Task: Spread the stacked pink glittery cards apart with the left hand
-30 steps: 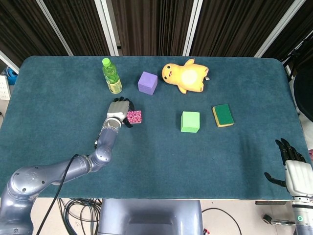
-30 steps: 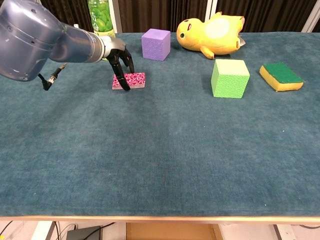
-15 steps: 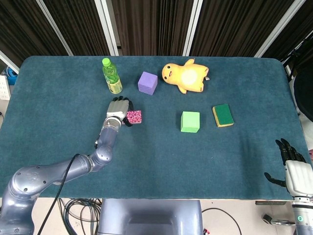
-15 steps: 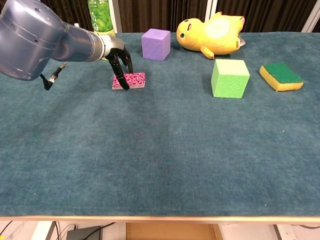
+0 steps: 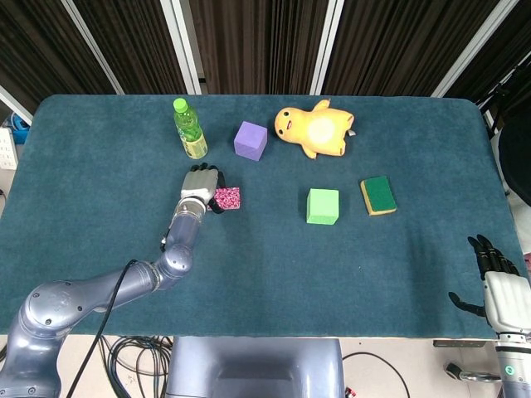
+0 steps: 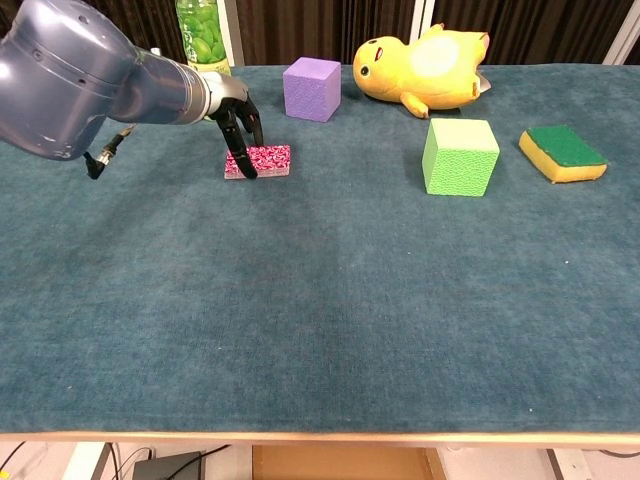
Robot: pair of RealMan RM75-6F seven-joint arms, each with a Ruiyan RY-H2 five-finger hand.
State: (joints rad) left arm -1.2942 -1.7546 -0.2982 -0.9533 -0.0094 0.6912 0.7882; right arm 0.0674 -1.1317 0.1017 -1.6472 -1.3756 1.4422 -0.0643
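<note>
The stack of pink glittery cards (image 5: 229,197) (image 6: 264,160) lies flat on the teal table, left of centre. My left hand (image 5: 202,184) (image 6: 236,112) reaches down onto its left end, dark fingertips (image 6: 245,165) touching the left edge and top of the stack; nothing is lifted. The cards still look like one neat stack. My right hand (image 5: 498,286) hangs by the table's near right corner in the head view, fingers apart and holding nothing.
A green bottle (image 5: 190,128) stands behind the left hand. A purple cube (image 5: 250,140) sits just beyond the cards, a yellow plush duck (image 5: 316,128) further right. A green cube (image 5: 323,206) and a green-yellow sponge (image 5: 378,195) lie to the right.
The left hand has shifted very slightly over the stack's left end; the cards have barely moved. The right hand is still.
</note>
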